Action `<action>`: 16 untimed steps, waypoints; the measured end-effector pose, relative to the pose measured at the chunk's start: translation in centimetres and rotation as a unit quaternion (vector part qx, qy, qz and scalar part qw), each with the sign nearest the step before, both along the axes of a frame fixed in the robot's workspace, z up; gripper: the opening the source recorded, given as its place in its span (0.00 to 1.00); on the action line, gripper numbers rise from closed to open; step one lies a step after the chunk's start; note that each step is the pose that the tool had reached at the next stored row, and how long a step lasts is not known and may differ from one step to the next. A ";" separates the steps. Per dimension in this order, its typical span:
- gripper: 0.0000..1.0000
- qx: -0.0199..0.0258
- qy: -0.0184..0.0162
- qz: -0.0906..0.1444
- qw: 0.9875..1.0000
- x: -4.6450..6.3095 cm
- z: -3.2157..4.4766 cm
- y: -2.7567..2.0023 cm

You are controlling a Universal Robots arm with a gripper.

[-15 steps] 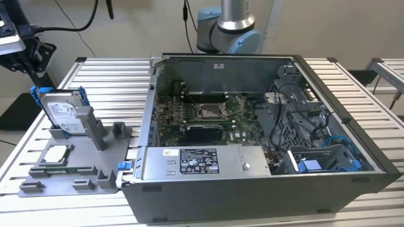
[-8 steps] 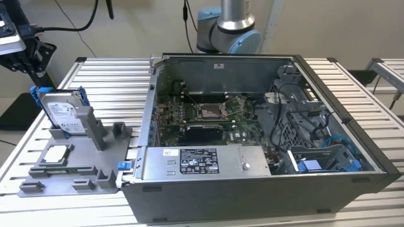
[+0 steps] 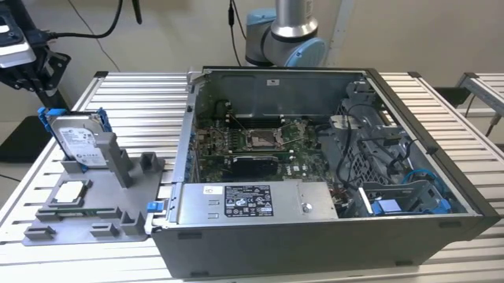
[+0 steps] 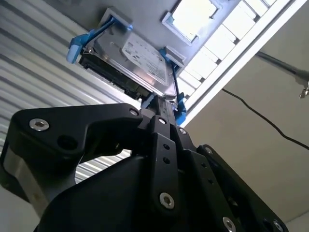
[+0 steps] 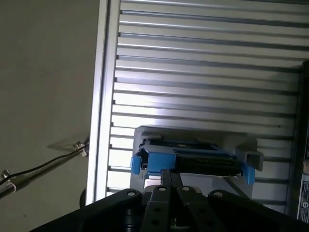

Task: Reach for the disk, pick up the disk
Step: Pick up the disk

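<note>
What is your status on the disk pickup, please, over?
Gripper over the disk, at its blue-framed edge, contact unclear. Disk standing in grey holder, beside the computer case. Nothing seen between them.

My arm [image 3: 285, 32] shows its grey column and blue-capped joints at twelve o'clock in the exterior view. Its black wrist end [image 3: 23, 59] reaches out to about ten o'clock. In both wrist views the gripper [image 4: 162, 107] [image 5: 171, 175] stretches straight ahead of the cameras, and its black linkage bars [image 4: 164, 164] are folded inward toward the middle. The two fingers [image 5: 166, 178] lie pressed side by side, and I can see no gap between them.
</note>
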State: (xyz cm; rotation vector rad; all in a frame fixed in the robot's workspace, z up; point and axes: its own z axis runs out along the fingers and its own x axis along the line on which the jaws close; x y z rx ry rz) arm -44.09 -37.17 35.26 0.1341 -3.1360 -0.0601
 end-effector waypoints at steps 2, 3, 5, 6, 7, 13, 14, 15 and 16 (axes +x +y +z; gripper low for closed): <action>0.00 0.000 0.000 0.018 1.000 0.0 0.00 0.00; 0.00 0.000 0.000 0.027 1.000 0.0 0.00 0.00; 0.00 0.000 0.000 0.045 0.999 0.0 0.00 0.00; 0.00 0.000 0.000 0.055 0.999 0.0 0.00 0.00; 0.00 0.000 0.000 0.063 0.998 0.0 0.00 -0.01; 0.00 0.000 0.000 0.118 0.993 0.0 0.00 -0.01; 0.00 0.000 0.000 0.128 0.992 0.0 0.00 -0.01; 0.00 0.000 0.000 0.136 0.991 0.0 0.00 -0.01; 0.00 0.000 0.000 0.145 0.989 0.0 0.00 -0.01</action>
